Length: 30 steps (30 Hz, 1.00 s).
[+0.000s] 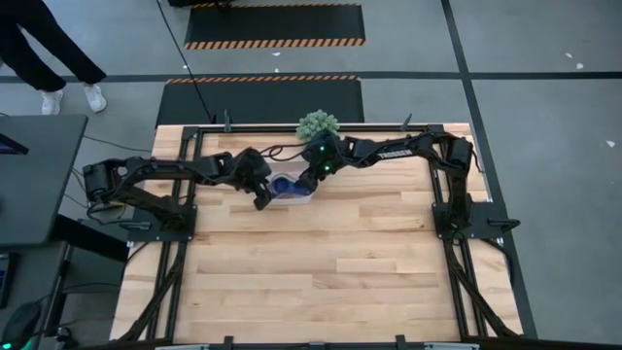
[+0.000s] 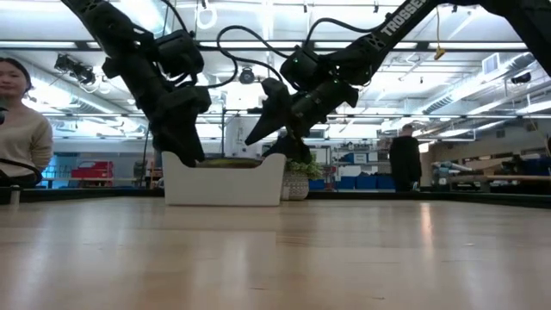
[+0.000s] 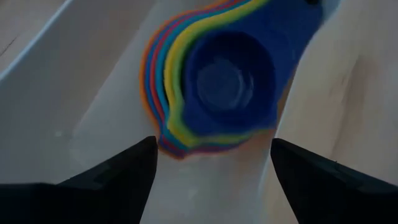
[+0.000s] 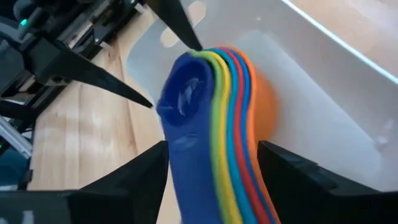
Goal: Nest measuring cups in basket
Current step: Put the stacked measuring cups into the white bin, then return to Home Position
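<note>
Nested measuring cups [image 3: 217, 81] inside basket [image 2: 224, 182], open-fingered left tool [image 3: 211, 162] straddling.

We see the measuring cups [image 3: 217, 87] stacked as rainbow bands: navy blue on the inside, then green, yellow, light blue, red and orange at the outer edge. The basket [image 2: 224, 181] is plain white. Both grippers [image 3: 211, 168] [image 4: 211, 168] and arms are matte black. The tabletop [image 1: 321, 262] is pale wood in plank strips. The ball plant [image 1: 318, 124] is grey-green. We note black floor mats [image 1: 275, 26] with orange-and-black hazard striping.
</note>
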Each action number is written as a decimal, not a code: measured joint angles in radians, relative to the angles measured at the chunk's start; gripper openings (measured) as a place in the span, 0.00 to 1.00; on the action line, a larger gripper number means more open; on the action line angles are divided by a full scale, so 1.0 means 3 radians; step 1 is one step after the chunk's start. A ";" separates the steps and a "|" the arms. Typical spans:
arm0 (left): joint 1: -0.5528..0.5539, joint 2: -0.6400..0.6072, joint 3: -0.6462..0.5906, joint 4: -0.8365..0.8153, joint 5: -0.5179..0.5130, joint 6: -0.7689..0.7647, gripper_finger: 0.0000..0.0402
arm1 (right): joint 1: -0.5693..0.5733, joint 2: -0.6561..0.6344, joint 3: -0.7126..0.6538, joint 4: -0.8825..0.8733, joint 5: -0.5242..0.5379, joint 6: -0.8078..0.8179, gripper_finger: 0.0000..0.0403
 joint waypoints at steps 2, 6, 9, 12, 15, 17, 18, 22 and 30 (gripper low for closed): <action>0.0040 -0.0008 0.0052 -0.0157 -0.0010 0.0100 0.78 | -0.0015 -0.0003 -0.0001 -0.0006 0.0036 -0.0034 0.62; 0.0097 -0.0008 0.0065 -0.0196 0.0004 0.0137 0.76 | -0.0044 -0.0003 0.0000 -0.0004 0.0073 -0.0051 0.60; 0.0097 -0.0015 0.0066 -0.0208 -0.0001 0.0159 0.74 | -0.0053 -0.0025 -0.0001 -0.0010 0.0126 -0.0096 0.60; 0.0098 -0.0068 0.0065 -0.0244 -0.0026 0.0190 0.73 | -0.0063 -0.0045 0.0020 -0.0033 0.0171 -0.0174 0.60; 0.0098 -0.0165 0.0061 -0.0269 -0.0079 0.0224 0.73 | -0.0061 -0.0044 0.0087 -0.0137 0.0187 -0.0229 0.60; 0.0099 -0.0220 0.0060 -0.0296 -0.0112 0.0221 0.73 | -0.0061 -0.0043 0.0111 -0.0174 0.0219 -0.0266 0.60; 0.0099 -0.0252 0.0060 -0.0323 -0.0117 0.0222 0.73 | -0.0061 -0.0043 0.0113 -0.0174 0.0230 -0.0284 0.60; 0.0099 -0.0339 0.0059 -0.0359 -0.0073 0.0186 0.73 | -0.0081 -0.0043 0.0115 -0.0169 0.0202 -0.0275 0.60; 0.0099 -0.0634 0.0060 -0.0187 -0.0055 0.0161 0.73 | -0.0083 -0.0162 0.0108 -0.0078 0.0156 -0.0385 0.60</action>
